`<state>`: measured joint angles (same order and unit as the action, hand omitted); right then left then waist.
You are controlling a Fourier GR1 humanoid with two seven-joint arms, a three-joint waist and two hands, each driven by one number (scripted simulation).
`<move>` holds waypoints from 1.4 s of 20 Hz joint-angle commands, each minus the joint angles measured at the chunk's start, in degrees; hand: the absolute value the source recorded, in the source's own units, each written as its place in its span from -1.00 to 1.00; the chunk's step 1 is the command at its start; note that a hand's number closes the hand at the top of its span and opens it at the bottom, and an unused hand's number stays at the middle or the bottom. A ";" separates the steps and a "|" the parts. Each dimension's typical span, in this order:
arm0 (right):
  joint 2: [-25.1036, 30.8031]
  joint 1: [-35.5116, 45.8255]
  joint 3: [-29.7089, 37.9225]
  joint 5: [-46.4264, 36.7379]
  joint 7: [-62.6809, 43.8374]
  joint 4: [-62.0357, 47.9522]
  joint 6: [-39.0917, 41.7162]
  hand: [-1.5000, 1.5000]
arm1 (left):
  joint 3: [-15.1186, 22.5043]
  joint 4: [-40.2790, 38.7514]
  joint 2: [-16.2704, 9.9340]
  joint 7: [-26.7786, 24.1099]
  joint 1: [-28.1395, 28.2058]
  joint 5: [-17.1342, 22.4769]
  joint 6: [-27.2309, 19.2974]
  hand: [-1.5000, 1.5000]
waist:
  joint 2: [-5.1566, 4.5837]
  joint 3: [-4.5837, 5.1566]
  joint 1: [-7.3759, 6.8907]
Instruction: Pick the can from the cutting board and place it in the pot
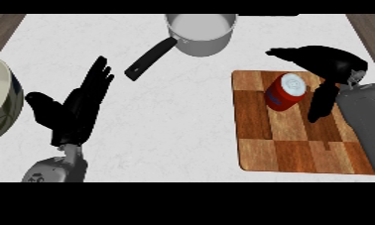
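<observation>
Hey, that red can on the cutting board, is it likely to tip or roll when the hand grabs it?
The red can stands upright on the cutting board, so a sideways nudge could probably tip it. Being round, it would likely roll then. It looks rigid.

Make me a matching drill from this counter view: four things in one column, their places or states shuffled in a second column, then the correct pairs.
Things
1. red cylindrical can with white lid
2. grey metal pot with black handle
3. black left hand
4. black right hand

Places or states
A. open, fingers up, at the view's left
B. at the counter's far edge, nothing in it
C. on the wooden cutting board
D. arched open around the can

Pairs: 1-C, 2-B, 3-A, 4-D
</observation>
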<state>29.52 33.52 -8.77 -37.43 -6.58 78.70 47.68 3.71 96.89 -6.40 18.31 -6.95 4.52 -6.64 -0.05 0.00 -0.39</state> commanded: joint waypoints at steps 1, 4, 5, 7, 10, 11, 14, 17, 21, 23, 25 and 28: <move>-0.08 -2.84 -2.06 -4.62 1.28 -0.09 -1.74 -1.00 | -0.03 1.92 -0.07 -1.48 3.94 -0.07 1.16 0.00 | 0.06 0.00 0.07; -1.17 2.29 -1.81 -6.87 2.90 -5.96 -1.27 -1.00 | -2.05 -0.42 -0.52 1.12 -0.99 0.20 1.07 0.00 | -0.04 0.00 -0.09; -1.98 1.97 -1.50 -7.15 3.67 -5.87 -1.18 -1.00 | -0.91 -0.27 1.24 -0.60 0.36 -0.51 0.32 0.00 | -0.01 0.00 -0.02; -2.33 -3.22 -3.02 -8.62 5.40 -4.36 -4.57 -1.00 | -0.31 -0.10 1.43 1.88 -1.23 -1.10 -0.17 0.00 | 0.02 -0.01 0.19; -3.36 -3.39 -1.69 -9.26 5.01 -3.98 -2.70 -1.00 | -1.62 -0.05 1.03 0.26 0.29 -0.17 1.45 0.00 | 0.05 0.00 0.22; -4.11 1.47 -0.91 -10.33 6.18 -10.49 -4.03 -1.00 | -1.93 1.06 0.70 2.85 -1.27 0.54 1.61 0.00 | -0.02 -0.01 -0.05; -3.19 -1.27 0.16 -6.61 13.49 -6.63 -6.04 1.00 | -2.28 -0.61 -0.17 -0.01 0.29 -0.06 2.51 0.00 | 0.00 -0.02 0.09; -3.81 0.81 0.88 -8.77 13.97 -7.79 -5.21 1.00 | -1.98 -0.53 1.29 0.81 -0.49 -0.73 1.52 0.00 | 0.02 0.00 0.12; -4.41 -0.25 0.76 -10.99 16.37 -7.79 -7.49 1.00 | -1.59 1.40 1.31 1.92 0.10 -0.98 2.14 0.00 | 0.04 0.00 0.11; -5.84 -0.23 2.94 -8.41 13.16 -2.98 -3.54 1.00 | -3.40 1.73 -0.10 2.73 -0.41 -0.33 2.79 0.00 | 0.10 0.01 0.27; -16.87 -1.40 6.29 -12.77 -10.40 -7.63 -11.84 1.00 | -4.19 1.02 -0.30 2.27 -0.68 0.40 2.31 0.00 | 0.49 0.19 0.52; -18.70 -4.82 12.00 -15.34 -21.38 -8.58 -19.47 1.00 | -4.17 0.29 -0.13 1.87 0.39 -0.96 1.13 0.00 | 1.09 0.42 3.98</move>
<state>15.40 31.47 -1.60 -49.75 -13.81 71.78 34.76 0.34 97.49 -6.10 20.22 -7.08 3.92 -4.98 0.75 0.39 1.27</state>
